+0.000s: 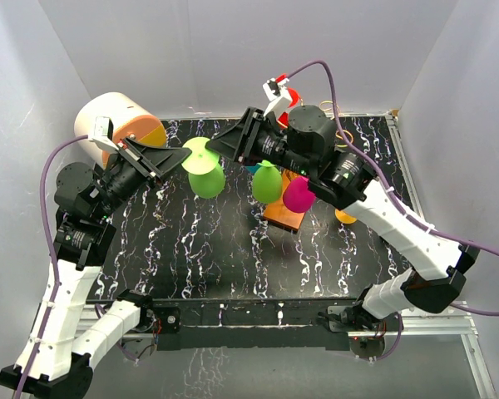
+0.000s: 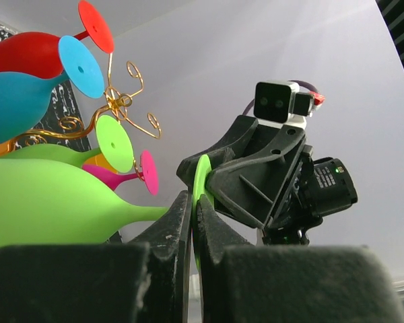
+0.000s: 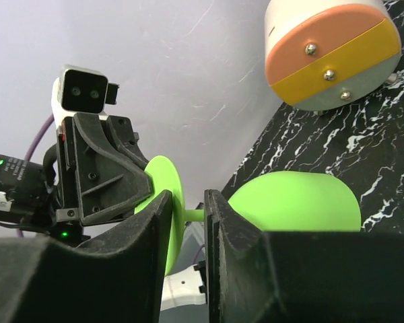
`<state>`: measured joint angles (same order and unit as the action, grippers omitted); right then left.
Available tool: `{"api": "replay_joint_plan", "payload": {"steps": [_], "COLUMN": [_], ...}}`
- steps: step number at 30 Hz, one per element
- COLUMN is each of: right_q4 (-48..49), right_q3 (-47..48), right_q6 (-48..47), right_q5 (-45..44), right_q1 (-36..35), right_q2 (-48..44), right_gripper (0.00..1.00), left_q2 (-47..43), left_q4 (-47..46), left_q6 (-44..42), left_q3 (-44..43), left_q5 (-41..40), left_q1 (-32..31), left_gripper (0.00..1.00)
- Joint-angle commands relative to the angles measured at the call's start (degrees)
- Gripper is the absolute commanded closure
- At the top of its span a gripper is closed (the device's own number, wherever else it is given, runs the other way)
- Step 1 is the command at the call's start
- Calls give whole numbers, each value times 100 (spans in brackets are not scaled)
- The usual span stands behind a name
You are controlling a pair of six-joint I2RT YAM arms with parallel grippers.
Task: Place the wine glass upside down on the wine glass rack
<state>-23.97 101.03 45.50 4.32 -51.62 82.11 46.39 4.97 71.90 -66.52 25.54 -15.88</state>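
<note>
The light green wine glass (image 1: 206, 176) hangs in the air left of the rack, upside down. My left gripper (image 1: 180, 160) is shut on the rim of its round foot (image 2: 201, 176); its bowl (image 2: 34, 202) fills the left of that view. My right gripper (image 1: 218, 147) is open, and its fingers (image 3: 145, 232) straddle the same foot (image 3: 167, 202), with the stem (image 3: 194, 215) showing in the gap. The gold wire rack (image 2: 124, 101) stands on its orange-brown base (image 1: 284, 214). It carries red (image 2: 27, 52), teal (image 2: 13, 104), green (image 1: 267, 183) and magenta (image 1: 299, 194) glasses.
A cream-and-orange cylinder (image 1: 116, 125) stands at the back left, close behind my left arm; it also shows in the right wrist view (image 3: 333, 50). An orange glass (image 1: 345, 217) hangs under my right arm. White walls close in the black marbled table (image 1: 216, 249) on three sides.
</note>
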Motion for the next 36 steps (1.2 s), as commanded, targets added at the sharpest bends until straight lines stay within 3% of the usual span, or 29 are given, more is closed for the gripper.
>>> {"api": "replay_joint_plan", "payload": {"steps": [1, 7, 16, 23, 24, 26, 28, 31, 36], "right_q4": [713, 1065, 1338, 1552, 1601, 1735, 1870, 2084, 2129], "right_q3": [-312, -558, -579, -584, -570, -549, -506, -333, 409], "right_q6": [533, 857, 996, 988, 988, 988, 985, 931, 882], "right_q5": [763, 1361, 1820, 1831, 1795, 1663, 1486, 1250, 1083], "right_q1": [317, 537, 548, 554, 552, 556, 556, 563, 768], "right_q2": [-266, -277, -127, -84, -78, -57, -11, 148, 706], "right_gripper": [78, 83, 81, 100, 100, 100, 100, 100, 100], "left_q2": [-70, -45, 17, -7, -19, -60, -112, -200, -384], "left_q4": [-173, -213, -244, -198, -172, -68, 151, 532, 1056], "left_q6": [-69, -79, -80, -96, -109, -154, -281, -521, -885], "left_q3": [-19, 5, -19, -10, -10, -27, -91, -273, -549], "left_q5": [13, 21, 67, 57, 40, -24, -156, -494, -1005], "left_q1": [-7, -8, -4, -8, -5, -4, -3, -4, -8], "left_gripper": [100, 100, 100, 100, 88, 53, 33, 24, 18]}}
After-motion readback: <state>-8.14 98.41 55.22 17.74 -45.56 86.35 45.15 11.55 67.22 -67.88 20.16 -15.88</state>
